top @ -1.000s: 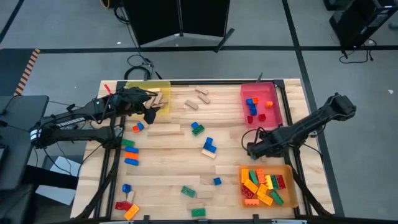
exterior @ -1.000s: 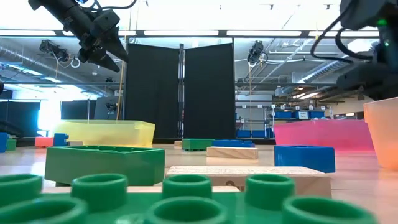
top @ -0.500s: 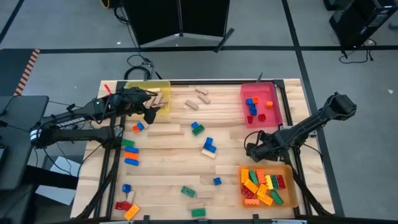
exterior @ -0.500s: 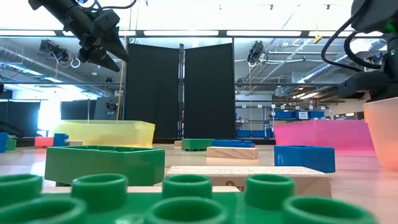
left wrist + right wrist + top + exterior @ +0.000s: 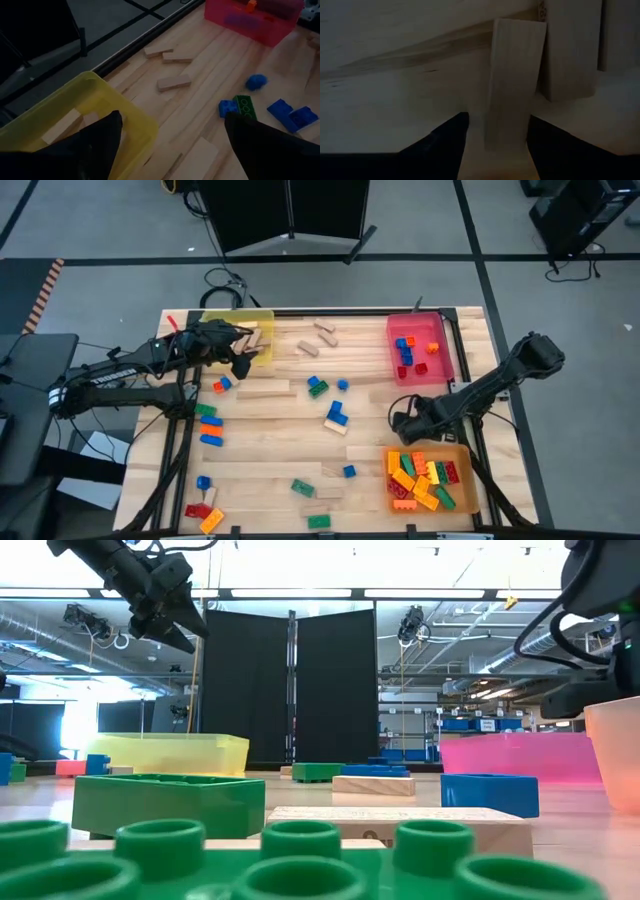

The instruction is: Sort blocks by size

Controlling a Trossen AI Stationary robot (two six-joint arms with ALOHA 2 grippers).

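Two trays frame the far edge of the worktop (image 5: 270, 465), and the yellow tray (image 5: 262, 314) sits at its far left corner with pale wooden pieces (image 5: 62, 124) inside. The left end effector (image 5: 243, 352) hovers over that tray's near right side, its fingers spread wide apart with nothing between them. Along the left edge lie a green, an orange and a blue brick (image 5: 208, 425) close together, and at the near left corner a small cluster of red, orange and blue bricks (image 5: 205, 513). Toward the middle, a long wooden block (image 5: 265, 390) lies flat, with three short wooden blocks (image 5: 322, 333) near the far edge beyond it. Blue and green bricks (image 5: 318, 387) lie scattered across the centre, with two green bricks (image 5: 303, 487) nearer the front edge. The pink tray (image 5: 393, 330) stands at the far right corner and holds red, blue and orange pieces. The right end effector (image 5: 398, 420) is low over the worktop between the pink tray and the orange tray (image 5: 388, 470), and its fingers are around the two long sides of a tan wooden block (image 5: 515, 75), not yet gripping it, which lies flat on the worktop just beside another wooden piece (image 5: 570, 50). The orange tray at the near right corner is packed with yellow, orange, red and green bricks.
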